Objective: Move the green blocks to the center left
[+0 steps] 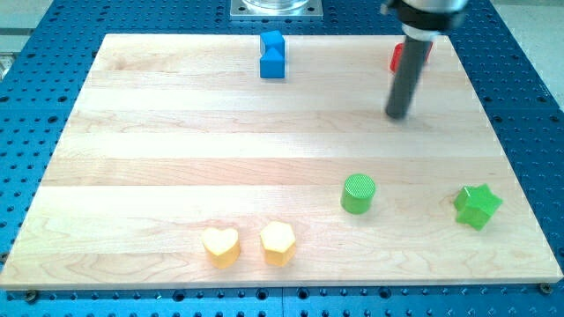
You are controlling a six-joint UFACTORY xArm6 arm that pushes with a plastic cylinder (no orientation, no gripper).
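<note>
A pale wooden board [176, 158] is lying on a blue pegboard, and my tip [398, 114], a bare rod with no fingers to spread, is hovering toward the view's top right, well apart from the green cylinder [358, 194] and green star [477, 207] sitting unmoved at the lower right, probably before I sweep them leftward.
</note>
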